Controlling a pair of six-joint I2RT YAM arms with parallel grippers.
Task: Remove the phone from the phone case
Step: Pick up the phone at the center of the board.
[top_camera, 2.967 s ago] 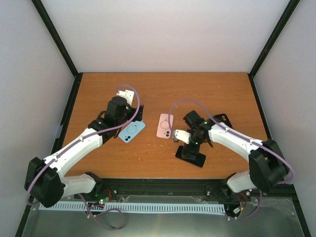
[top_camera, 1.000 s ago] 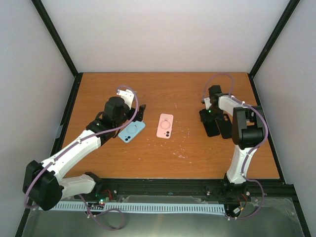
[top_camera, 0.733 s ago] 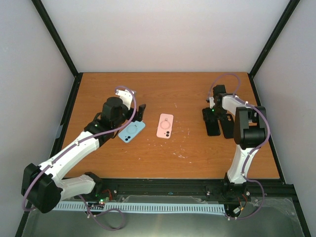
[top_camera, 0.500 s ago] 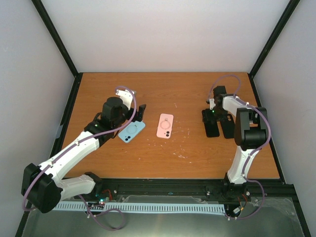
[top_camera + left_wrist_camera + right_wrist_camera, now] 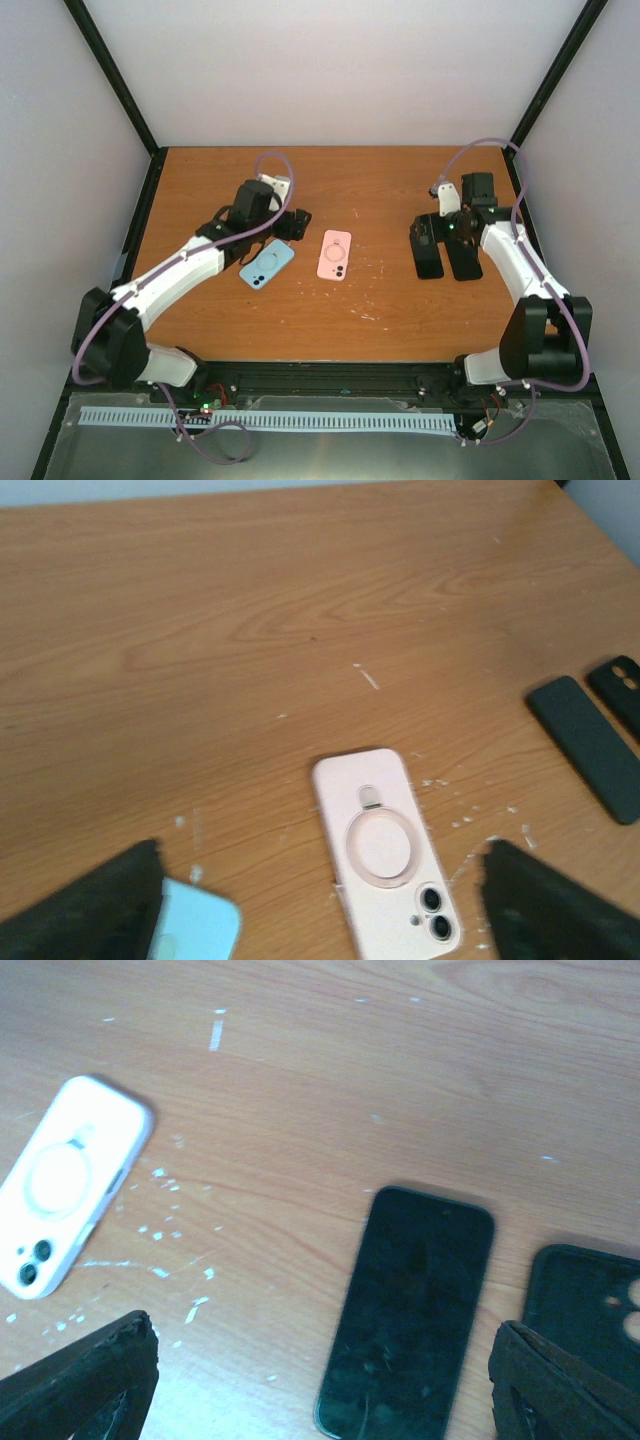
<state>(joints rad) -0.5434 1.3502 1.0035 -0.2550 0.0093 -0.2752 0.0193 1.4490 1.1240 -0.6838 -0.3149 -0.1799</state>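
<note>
Left end effector [image 5: 320,848]: fingers wide apart, empty, hovering over the bench [image 5: 380,190] above the pink cased phone [image 5: 385,850], with the blue cased phone [image 5: 267,265] alongside; both lie back-up. Right end effector [image 5: 322,1332]: also spread, holding nothing, above the black phone [image 5: 408,1310], which lies flat just beside the empty black case [image 5: 585,1305], small gap between.

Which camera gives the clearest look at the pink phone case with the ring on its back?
The left wrist view: the pink ring-backed phone case lies large and near centre, ring and both lenses plain. The right wrist view catches the case at its left edge, washed out. The top view shows the case small, mid-table.
</note>
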